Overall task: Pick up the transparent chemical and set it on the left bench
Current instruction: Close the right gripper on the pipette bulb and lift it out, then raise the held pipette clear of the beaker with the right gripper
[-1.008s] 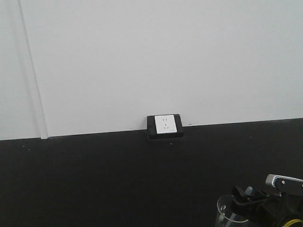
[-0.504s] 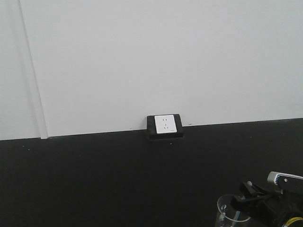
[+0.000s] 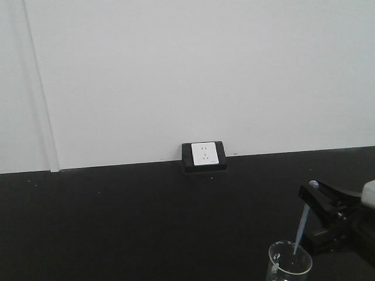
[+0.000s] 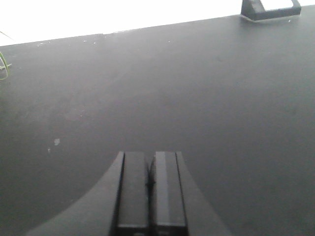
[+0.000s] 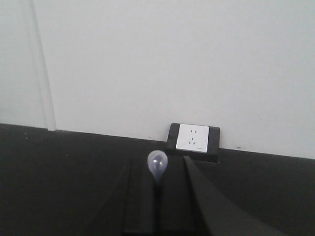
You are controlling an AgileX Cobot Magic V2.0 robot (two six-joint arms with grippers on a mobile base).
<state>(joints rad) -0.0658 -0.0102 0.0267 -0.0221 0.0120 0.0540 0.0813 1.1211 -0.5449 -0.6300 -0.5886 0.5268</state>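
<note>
My right gripper (image 3: pixel 310 193) at the lower right of the front view is shut on the transparent chemical (image 3: pixel 302 225), a thin translucent pipette. Its stem hangs down from the jaws into a clear glass beaker (image 3: pixel 290 263) below. In the right wrist view the pipette's small bulb (image 5: pixel 157 164) sticks up between the closed fingers of that gripper (image 5: pixel 158 184). My left gripper (image 4: pixel 149 160) is shut and empty, low over the matte black left bench (image 4: pixel 147 88). The bench also shows in the front view (image 3: pixel 117 222).
A white wall socket in a black box (image 3: pixel 204 156) stands at the back edge of the bench against the white wall; it also shows in the right wrist view (image 5: pixel 194 137) and at the top right of the left wrist view (image 4: pixel 269 9).
My right gripper has risen and shifted right, lifting the pipette up so that its stem now shows above the beaker. The beaker stays put.
</note>
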